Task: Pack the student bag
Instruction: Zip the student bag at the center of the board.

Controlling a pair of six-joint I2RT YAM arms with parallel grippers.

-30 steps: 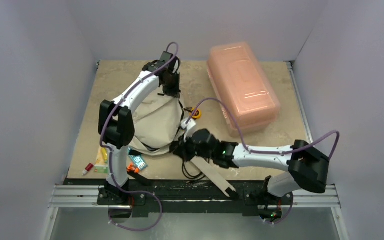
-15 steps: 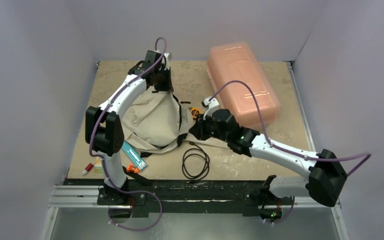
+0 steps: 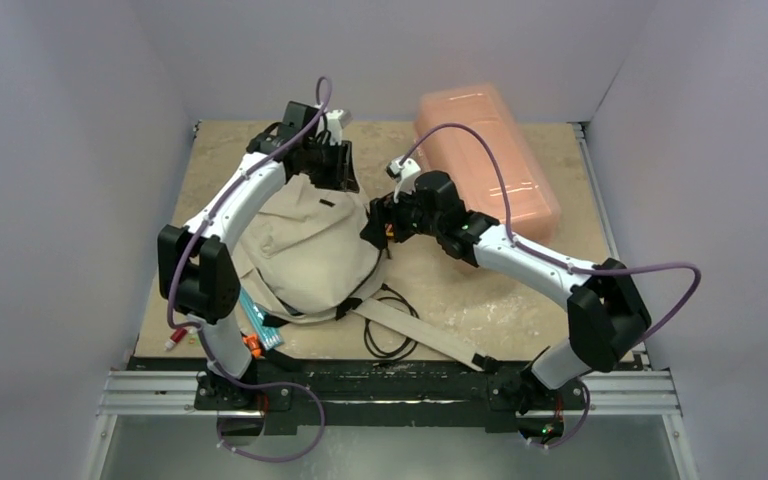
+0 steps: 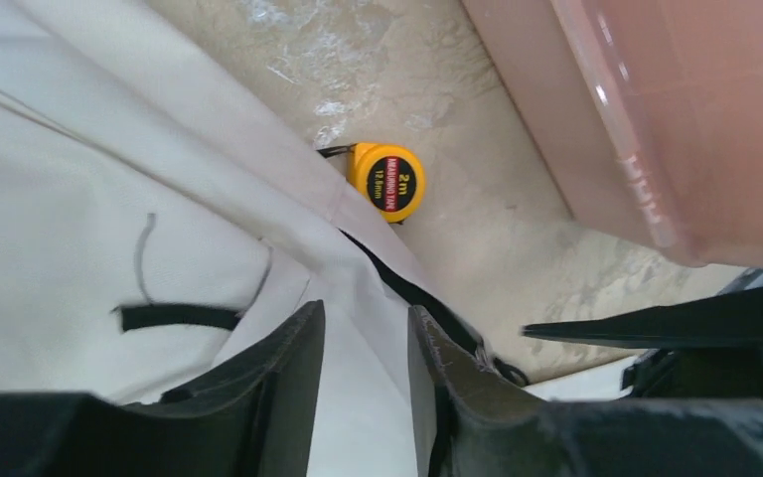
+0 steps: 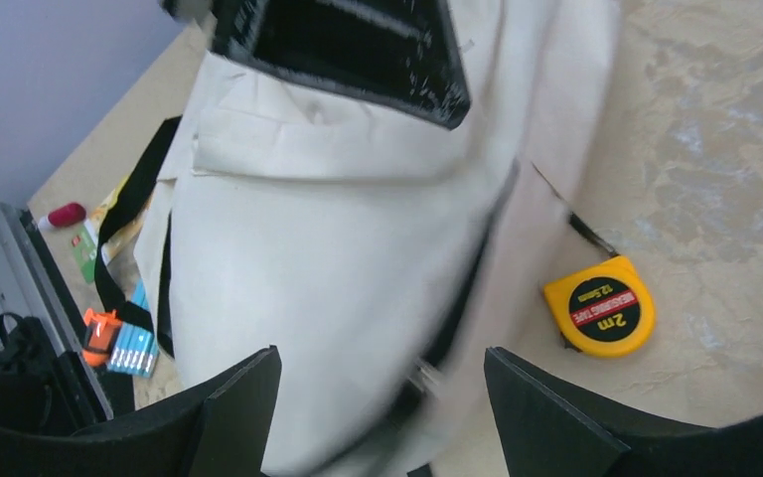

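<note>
We are seemingly steadying the bag (image 3: 305,240), slumped left of centre on the table (image 3: 520,300), with the left gripper (image 4: 365,313) barely parted at its top (whether pinching, we cannot tell), while poising the wide-open right gripper (image 5: 380,363) beside it.

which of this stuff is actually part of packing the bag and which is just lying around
Part of the job: student bag, left gripper, right gripper.
Lying about, possibly for packing later: yellow tape measure, red marker, pink box.

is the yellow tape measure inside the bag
No, the yellow tape measure lies on the bare table beside the student bag.
</note>
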